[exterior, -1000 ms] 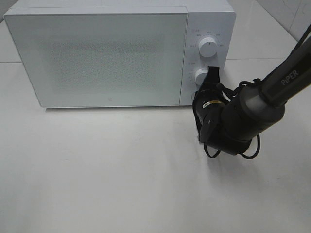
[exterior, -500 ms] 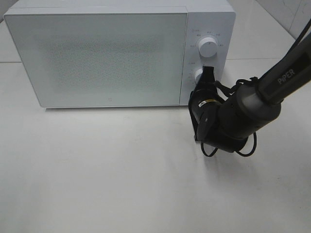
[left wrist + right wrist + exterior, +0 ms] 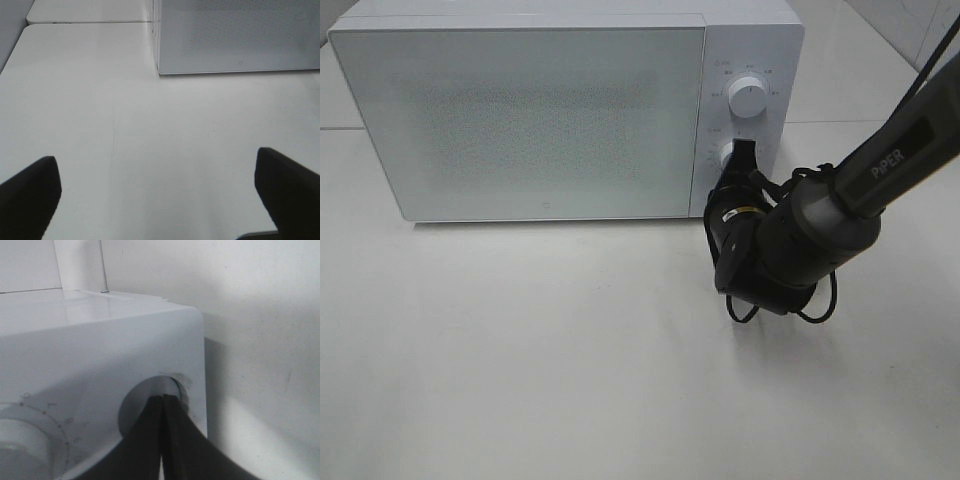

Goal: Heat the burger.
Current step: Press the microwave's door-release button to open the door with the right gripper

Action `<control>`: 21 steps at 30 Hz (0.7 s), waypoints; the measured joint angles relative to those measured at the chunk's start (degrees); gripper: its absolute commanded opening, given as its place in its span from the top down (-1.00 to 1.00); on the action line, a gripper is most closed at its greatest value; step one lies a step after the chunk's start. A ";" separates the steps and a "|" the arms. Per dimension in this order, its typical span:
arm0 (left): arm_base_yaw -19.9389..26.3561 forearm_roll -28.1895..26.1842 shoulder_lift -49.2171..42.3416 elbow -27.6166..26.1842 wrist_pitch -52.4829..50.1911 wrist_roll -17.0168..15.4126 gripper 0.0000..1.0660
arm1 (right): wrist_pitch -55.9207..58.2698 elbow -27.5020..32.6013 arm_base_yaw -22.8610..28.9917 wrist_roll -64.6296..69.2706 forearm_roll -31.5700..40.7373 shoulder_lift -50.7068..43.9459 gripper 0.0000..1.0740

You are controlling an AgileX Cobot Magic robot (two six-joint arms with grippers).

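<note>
Right claw (image 3: 163, 399) crept toward 9 o'clock, clenched into single poker, tip at round recess (image 3: 134, 410) on microwave (image 3: 540, 110) panel, likely to press. My left claw (image 3: 156, 160) spread, idle above counter (image 3: 520, 350).

White box-shaped microwave oven (image 3: 520, 110) stands on the pale flat table (image 3: 520, 380), toward the back, door facing front. The door takes the left part of its face; the narrow control panel (image 3: 775, 60) sits on the right. On the panel, the upper round knob (image 3: 750, 97) is directly above the lower round knob (image 3: 726, 156). The black right arm (image 3: 880, 170) comes in from the right, in front of the panel. The right gripper (image 3: 744, 150) is at the panel beside the lower knob, tips touching a round recess (image 3: 135, 405) near the panel's corner. The left gripper (image 3: 155, 157) hangs over bare table, in front of the oven's left front corner, well apart from it.
</note>
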 measured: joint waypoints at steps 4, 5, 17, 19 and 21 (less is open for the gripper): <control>0.00 0.00 0.00 0.00 0.00 0.00 -0.83 | -0.06 -0.11 -0.06 0.00 0.29 0.06 0.99; 0.00 0.00 0.00 0.00 0.00 0.00 -0.83 | -0.06 -0.17 -0.06 -0.06 0.46 0.06 0.99; 0.00 0.00 0.00 0.00 0.00 0.00 -0.83 | 1.49 -2.06 -0.69 -1.09 2.46 0.52 0.99; 0.00 0.00 0.00 0.00 0.00 0.00 -0.83 | 1.66 -2.18 -0.69 -2.01 2.69 0.57 0.98; 0.00 0.00 0.00 0.00 0.00 0.00 -0.83 | 1.72 -2.18 -0.69 -2.01 2.75 0.57 0.98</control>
